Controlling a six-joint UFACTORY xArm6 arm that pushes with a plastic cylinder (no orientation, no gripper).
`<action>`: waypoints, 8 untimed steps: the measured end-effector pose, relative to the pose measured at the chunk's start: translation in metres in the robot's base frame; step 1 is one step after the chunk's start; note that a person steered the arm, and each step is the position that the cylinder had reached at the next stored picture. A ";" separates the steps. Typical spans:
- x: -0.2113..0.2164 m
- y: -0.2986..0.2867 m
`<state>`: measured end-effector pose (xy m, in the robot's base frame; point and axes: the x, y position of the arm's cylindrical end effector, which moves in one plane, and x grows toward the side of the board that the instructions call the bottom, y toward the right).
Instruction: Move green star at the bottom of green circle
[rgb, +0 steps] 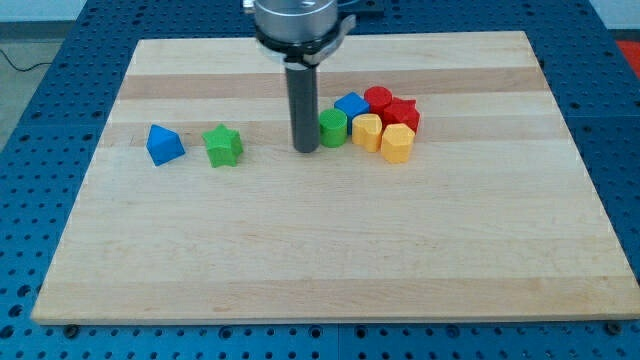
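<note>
Camera view: green star (224, 146) sits left of centre on the table (300, 250), well apart from green circle (333, 127). My tip (305, 149) touches the circle's left; no pincer shows. Light, stiff star should slide easily; push its left side.

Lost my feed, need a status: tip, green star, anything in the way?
My tip touching green circle's left side. Green star apart, further left, beside blue block. Path between star and circle open.

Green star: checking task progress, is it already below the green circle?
No, the green star sits far to the view's left of the green circle, with my tip between them.
</note>
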<state>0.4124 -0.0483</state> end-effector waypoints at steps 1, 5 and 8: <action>-0.015 -0.026; -0.021 -0.138; 0.037 -0.033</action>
<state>0.4495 -0.0808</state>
